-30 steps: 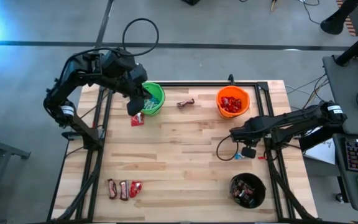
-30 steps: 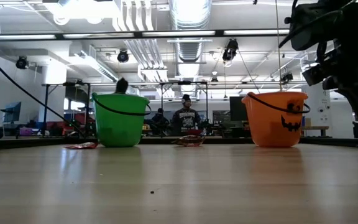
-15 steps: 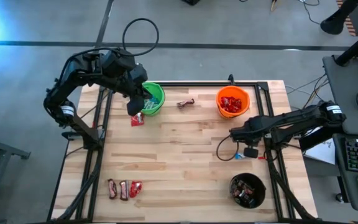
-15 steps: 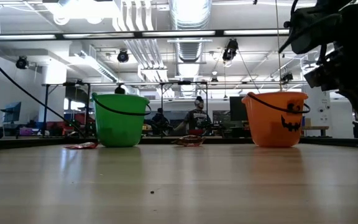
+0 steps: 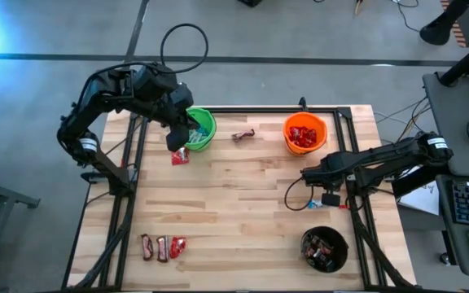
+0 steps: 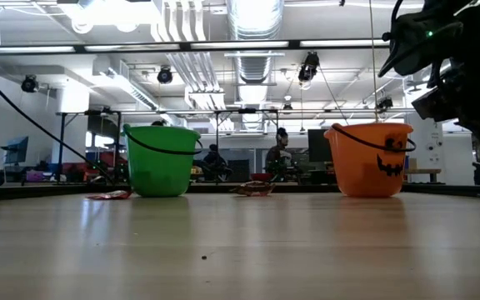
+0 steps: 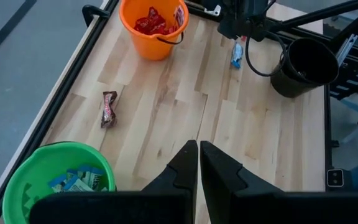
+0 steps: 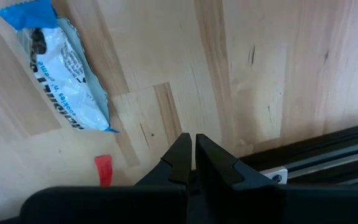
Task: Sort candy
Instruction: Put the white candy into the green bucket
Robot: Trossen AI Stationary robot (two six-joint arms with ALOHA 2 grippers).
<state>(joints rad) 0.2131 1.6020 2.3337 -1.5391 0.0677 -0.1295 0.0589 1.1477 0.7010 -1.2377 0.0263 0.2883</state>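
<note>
My left gripper [image 5: 177,142] hangs shut and holding nothing by the green bucket's [image 5: 200,129] near-left rim, above a flat red packet [image 5: 181,156] lying on the table. In its wrist view my left gripper [image 7: 199,152] shows no candy between the fingers. My right gripper [image 5: 326,198] is shut and holds nothing, low over the table near the right edge, beside a light-blue-and-white bar [image 5: 312,203]. That bar [image 8: 61,74] lies flat on the wood, apart from my right gripper [image 8: 191,144]. A dark brown bar [image 5: 243,135] lies between the green and orange buckets.
The orange bucket [image 5: 304,133] holds red packets, the green one light-blue bars, the black bucket [image 5: 324,249] dark bars. Two brown bars [image 5: 155,247] and a red packet [image 5: 177,247] lie near the near-left corner. A dark metal frame [image 5: 355,212] runs along the table's sides. People [image 6: 277,158] stand far behind.
Both grippers have stayed about where they were. A person in the room behind the table has walked toward the right.
</note>
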